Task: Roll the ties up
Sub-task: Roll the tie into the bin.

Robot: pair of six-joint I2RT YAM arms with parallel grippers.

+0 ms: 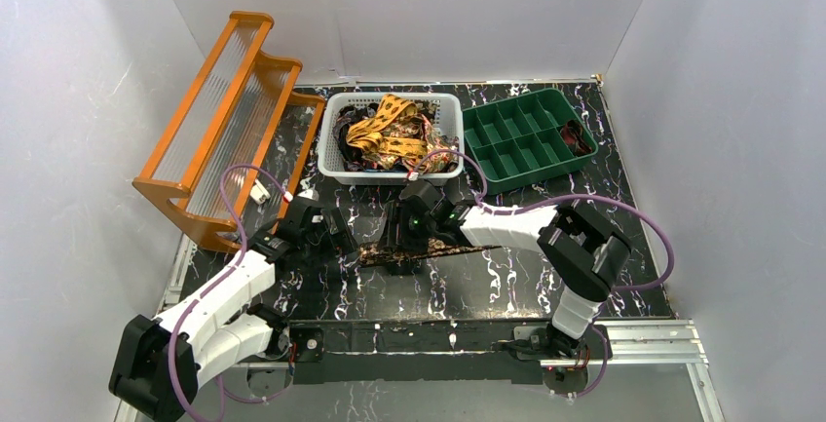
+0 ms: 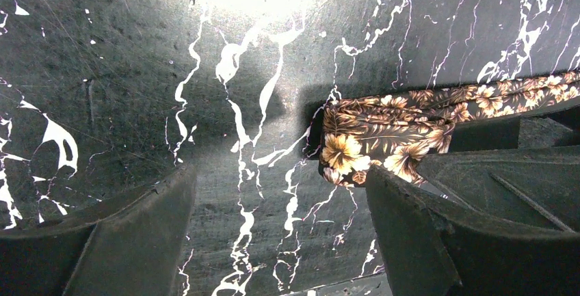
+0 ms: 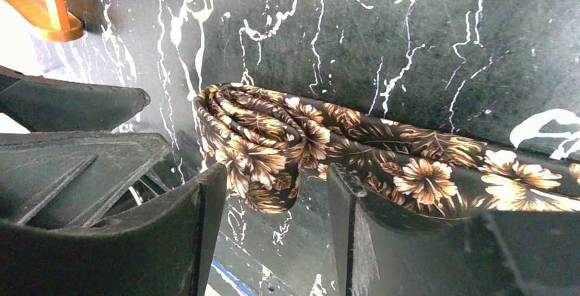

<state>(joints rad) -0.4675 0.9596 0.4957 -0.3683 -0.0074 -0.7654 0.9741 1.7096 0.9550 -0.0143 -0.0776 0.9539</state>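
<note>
Folded end of the tie [image 3: 383, 152] sits between the half-open fingers of the right gripper [image 3: 273, 173], long axis crosswise; grip unconfirmed. The left gripper [image 2: 279, 180] stands wide open, empty, just beside.

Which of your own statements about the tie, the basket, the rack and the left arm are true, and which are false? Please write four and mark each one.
1. A brown floral tie lies on the black table between the two arms. True.
2. The white basket is empty. False: it holds a heap of ties, yellow-orange ones and dark ones.
3. The left arm's fingers stand wide apart and hold nothing. True.
4. The orange rack stands to the right of the green tray. False: the rack is at the far left, with the basket between it and the tray.
</note>
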